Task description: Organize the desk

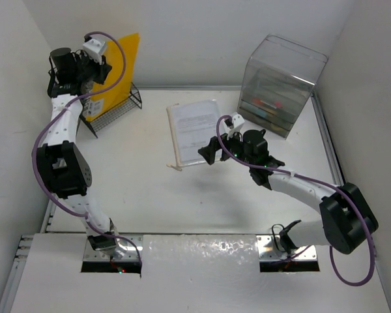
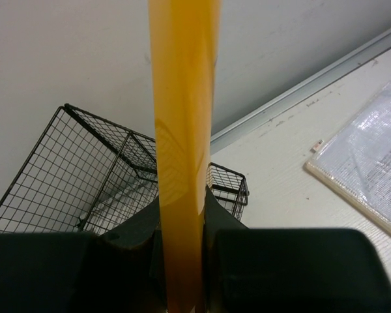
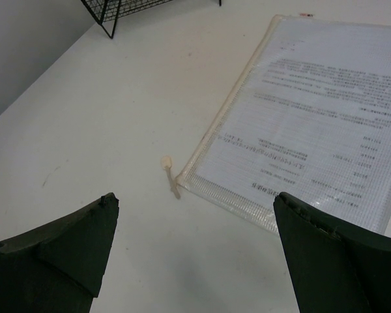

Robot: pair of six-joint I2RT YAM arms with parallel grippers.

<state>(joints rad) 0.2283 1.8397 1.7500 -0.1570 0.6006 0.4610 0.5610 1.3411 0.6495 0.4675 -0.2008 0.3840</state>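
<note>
Found the left gripper [image 2: 181, 241] closed nearly flat on a yellow plastic folder [image 2: 182, 111], pinched at one edge and held upright at 10 o'clock of the desk [image 1: 150, 189], over the black wire rack [image 2: 85, 176]. Judged that posture suited to feeding the folder edge-first into a rack slot.

Found the right gripper [image 3: 195, 215] spread fully wide and holding nothing, poised well above the desk near desk centre over one corner of a clear zip sleeve [image 3: 313, 111] lying flat with a printed sheet inside. Judged it not yet lined up for a pick at that corner. Noted a small pull tab [image 3: 171, 173] projecting from the sleeve there.

Recorded the desk as the white, rail-edged tabletop beneath everything, filling the overhead view.

Could not confirm the rack slot under the folder, nor any contact between folder and wire. Could not read the sheet's print. Saw the clear drawer box [image 1: 280, 85] at 1 o'clock only through hazy walls, contents coloured but unidentifiable. Lost the folder's far end beyond the left wrist view.
</note>
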